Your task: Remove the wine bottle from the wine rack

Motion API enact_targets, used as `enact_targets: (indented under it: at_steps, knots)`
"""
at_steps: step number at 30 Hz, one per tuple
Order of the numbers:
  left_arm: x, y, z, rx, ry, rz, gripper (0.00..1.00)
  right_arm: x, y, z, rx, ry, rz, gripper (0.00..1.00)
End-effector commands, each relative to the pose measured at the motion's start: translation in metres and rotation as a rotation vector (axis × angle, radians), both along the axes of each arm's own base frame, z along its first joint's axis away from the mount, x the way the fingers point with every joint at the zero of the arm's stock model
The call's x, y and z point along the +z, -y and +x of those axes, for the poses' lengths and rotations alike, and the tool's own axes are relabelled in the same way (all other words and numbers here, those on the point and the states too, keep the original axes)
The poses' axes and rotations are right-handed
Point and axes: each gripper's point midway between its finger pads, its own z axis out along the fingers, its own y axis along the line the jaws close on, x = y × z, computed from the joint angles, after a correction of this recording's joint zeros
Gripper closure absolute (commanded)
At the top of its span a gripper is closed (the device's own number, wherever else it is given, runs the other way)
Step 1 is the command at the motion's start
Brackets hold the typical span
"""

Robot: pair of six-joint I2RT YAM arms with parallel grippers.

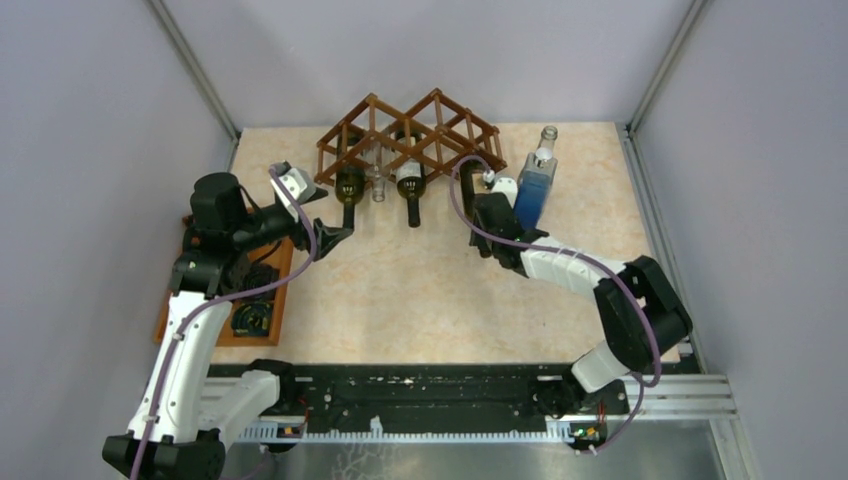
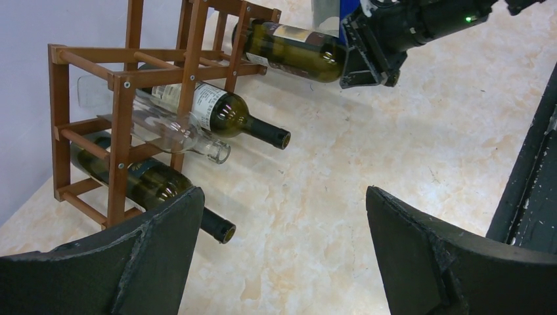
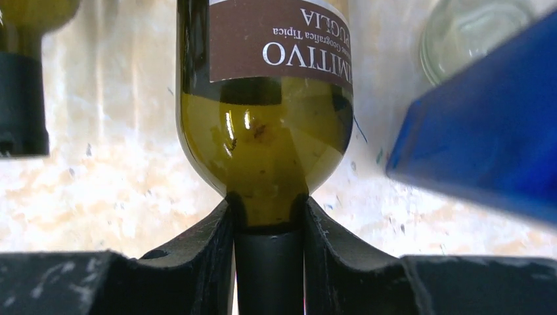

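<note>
The brown wooden wine rack (image 1: 400,135) stands at the back of the table and holds several bottles lying down. My right gripper (image 1: 487,208) is shut on the neck of a green wine bottle (image 3: 263,131) with a brown label, which lies in the rack's right end cell (image 1: 467,176). In the left wrist view this bottle (image 2: 295,52) sticks out of the rack (image 2: 121,111) with the right gripper (image 2: 368,59) on its neck. My left gripper (image 1: 320,215) is open and empty, just in front of the rack's left end, near a dark bottle (image 2: 157,187).
A blue square bottle (image 1: 535,185) stands right of the rack, close to my right gripper, and shows in the right wrist view (image 3: 486,138). A clear bottle (image 2: 171,128) and a labelled dark bottle (image 2: 223,111) lie in the rack. An orange-brown compartment tray (image 1: 270,290) sits at the left edge.
</note>
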Motion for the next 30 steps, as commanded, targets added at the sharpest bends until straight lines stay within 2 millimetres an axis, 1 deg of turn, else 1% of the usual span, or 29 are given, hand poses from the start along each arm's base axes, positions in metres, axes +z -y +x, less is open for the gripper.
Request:
enact_targets:
  at_steps: [1,4,6,9,14,18,19,23,25,27,28,30]
  knots:
    - [0.002,0.004,-0.006,-0.024,0.006,-0.016,0.01,0.064,-0.009,0.003,-0.032,0.205,0.143,1.00]
    - [0.002,0.004,-0.006,-0.025,0.004,-0.019,0.01,0.055,-0.006,-0.012,-0.034,0.181,0.152,1.00]
    - [0.003,0.004,-0.007,-0.026,0.007,-0.020,0.01,0.053,-0.004,-0.019,-0.038,0.174,0.167,1.00]
    - [0.004,0.003,-0.008,-0.028,0.025,-0.006,0.01,0.057,-0.004,-0.029,-0.030,0.177,0.189,1.00]
    - [0.003,0.003,-0.013,-0.053,0.046,0.024,0.01,0.073,-0.004,-0.048,0.007,0.199,0.226,1.00]
    - [-0.002,0.004,-0.015,-0.086,0.063,0.052,0.01,0.092,-0.003,-0.063,0.051,0.216,0.266,1.00]
    - [-0.004,0.004,-0.015,-0.092,0.065,0.063,0.01,0.095,-0.003,-0.069,0.071,0.209,0.273,1.00]
    - [-0.010,0.002,-0.017,-0.131,0.099,0.126,0.01,0.111,-0.019,-0.090,0.229,0.193,0.307,1.00]
    - [-0.013,0.002,-0.019,-0.165,0.118,0.163,0.01,0.123,-0.028,-0.097,0.310,0.193,0.315,1.00]
    - [-0.017,0.001,-0.022,-0.198,0.128,0.204,0.01,0.143,-0.041,-0.105,0.406,0.198,0.344,1.00]
    - [-0.019,0.000,-0.023,-0.214,0.145,0.228,0.01,0.158,-0.051,-0.110,0.464,0.204,0.368,1.00]
    - [-0.021,-0.002,-0.026,-0.243,0.183,0.276,0.01,0.179,-0.068,-0.118,0.563,0.199,0.406,1.00]
